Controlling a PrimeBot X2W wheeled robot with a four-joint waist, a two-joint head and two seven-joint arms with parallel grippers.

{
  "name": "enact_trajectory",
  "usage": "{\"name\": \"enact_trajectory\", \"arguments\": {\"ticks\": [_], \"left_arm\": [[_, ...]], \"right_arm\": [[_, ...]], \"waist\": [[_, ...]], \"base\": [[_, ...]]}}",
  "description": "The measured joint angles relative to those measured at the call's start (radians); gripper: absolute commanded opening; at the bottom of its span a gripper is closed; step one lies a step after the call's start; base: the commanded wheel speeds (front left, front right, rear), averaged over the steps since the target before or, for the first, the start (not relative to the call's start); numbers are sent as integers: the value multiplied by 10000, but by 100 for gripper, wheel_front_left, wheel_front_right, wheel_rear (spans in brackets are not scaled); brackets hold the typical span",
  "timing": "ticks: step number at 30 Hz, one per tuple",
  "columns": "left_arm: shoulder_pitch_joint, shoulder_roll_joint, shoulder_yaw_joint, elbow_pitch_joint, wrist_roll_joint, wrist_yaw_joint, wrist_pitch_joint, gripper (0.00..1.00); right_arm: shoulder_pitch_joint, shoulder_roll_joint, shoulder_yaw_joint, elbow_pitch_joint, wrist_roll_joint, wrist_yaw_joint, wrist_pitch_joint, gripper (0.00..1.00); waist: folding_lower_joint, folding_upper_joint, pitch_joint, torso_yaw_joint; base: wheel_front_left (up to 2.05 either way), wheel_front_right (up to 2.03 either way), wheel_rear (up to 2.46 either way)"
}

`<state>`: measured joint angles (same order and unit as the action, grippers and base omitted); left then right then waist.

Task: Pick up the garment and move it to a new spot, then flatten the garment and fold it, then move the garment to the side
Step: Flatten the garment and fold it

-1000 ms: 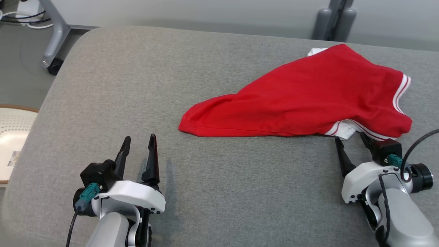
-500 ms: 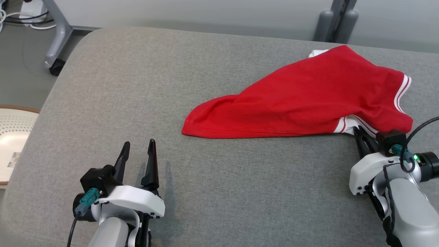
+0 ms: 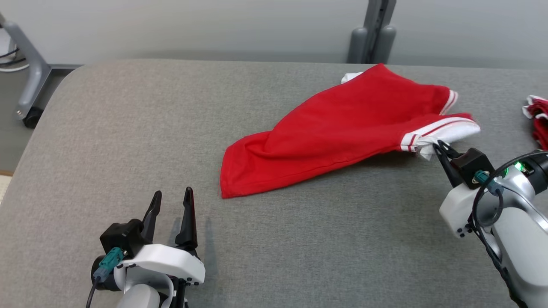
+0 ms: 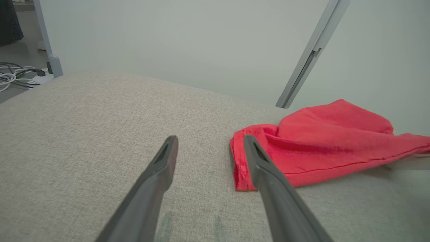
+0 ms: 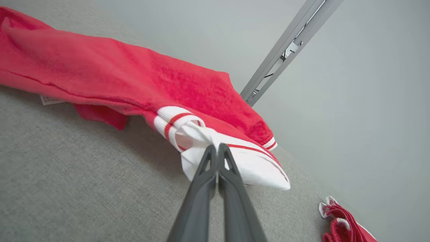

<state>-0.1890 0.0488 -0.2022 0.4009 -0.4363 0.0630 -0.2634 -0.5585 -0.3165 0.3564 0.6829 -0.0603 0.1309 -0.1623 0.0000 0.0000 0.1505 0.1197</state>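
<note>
A red garment (image 3: 338, 128) with white, red-striped trim lies rumpled across the right half of the grey padded table (image 3: 128, 128). My right gripper (image 3: 437, 146) is shut on its white collar edge, which is lifted off the table. In the right wrist view the closed fingers pinch the white trim of the garment (image 5: 201, 97) at the right gripper (image 5: 216, 148). My left gripper (image 3: 171, 196) stands open over bare table at the lower left, a little left of the garment's lower corner. In the left wrist view that gripper (image 4: 210, 143) frames the corner of the garment (image 4: 319, 151).
A second red and white cloth (image 3: 537, 119) lies at the table's far right edge, also seen as a small bundle (image 5: 342, 222). A grey post (image 3: 370, 34) stands behind the table. A wheeled frame leg (image 3: 30, 85) is at the far left.
My right gripper has closed on the collar trim and lifted it up and back, pulling the garment's right end off the table. The head camera has shifted. The left gripper has moved slightly over the table.
</note>
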Motion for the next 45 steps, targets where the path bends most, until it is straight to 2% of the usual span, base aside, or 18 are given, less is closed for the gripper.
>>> {"name": "enact_trajectory", "arguments": {"ticks": [7, 10, 14, 17, 19, 21, 22, 25, 28, 35, 38, 40, 45], "left_arm": [[218, 0, 44, -71, -12, 31, 0, 100], [216, -6, 42, -128, -12, 33, 0, 100], [209, -2, 69, -153, 12, 31, 0, 100], [191, -4, 82, -117, 36, 25, 0, 100], [177, 0, 88, -96, 40, 19, 0, 100], [156, -2, 82, -81, 52, -2, 0, 100], [156, -2, 75, -67, 52, -2, 0, 100], [154, -2, 77, -50, 67, -6, 0, 100], [158, 0, 105, -31, 109, -6, 0, 100], [166, -4, 100, -144, 167, -15, 0, 100], [146, -4, 50, -203, 173, -15, 0, 100], [100, 2, 25, -228, 171, -15, 0, 100], [-21, -4, -33, -270, 140, -4, 0, 100]], "right_arm": [[1761, -1264, 861, -3735, 905, 0, 2493, 0], [2814, -1580, 972, -5206, 1373, 0, 3490, 0], [3903, -1442, 892, -6263, 1873, 0, 4071, 0], [4342, -1028, 784, -6416, 1996, 0, 4080, 0], [4497, -686, 639, -6316, 2019, 0, 3710, 0], [4514, -359, 420, -6103, 1977, 0, 3315, 39], [4553, -146, 259, -6027, 1994, 0, 3083, 100], [4745, 357, -21, -5877, 2337, 0, 2700, 100], [4831, 345, -441, -5919, 2360, 0, 2489, 100], [4985, 349, -2598, -5944, 2276, -2, 2926, 100], [4751, 219, -3001, -5434, 2334, 0, 3164, 100], [4487, -19, -3204, -4840, 2378, 0, 3312, 100], [3788, -134, -3423, -3233, 2840, 0, 3572, 100]], "waist": [[0, 0, -291, -481], [0, 1, -311, -610], [0, 0, -235, -722], [0, 0, -198, -780], [0, 0, -170, -801], [0, 0, -148, -807], [0, 0, -144, -808], [0, 0, -141, -798], [0, 0, -162, -791], [0, 0, -175, -695], [-1, 0, -114, -572], [0, 0, -54, -476], [0, 0, 120, -175]], "base": [[0, 0, 0], [0, 0, 0], [0, 0, 0], [0, 0, 0], [0, 0, 0], [0, 0, 0], [0, 0, 0], [0, 0, 0], [0, 0, 0], [0, 0, 0], [0, 0, 0], [0, 0, 0], [0, 0, 0]]}}
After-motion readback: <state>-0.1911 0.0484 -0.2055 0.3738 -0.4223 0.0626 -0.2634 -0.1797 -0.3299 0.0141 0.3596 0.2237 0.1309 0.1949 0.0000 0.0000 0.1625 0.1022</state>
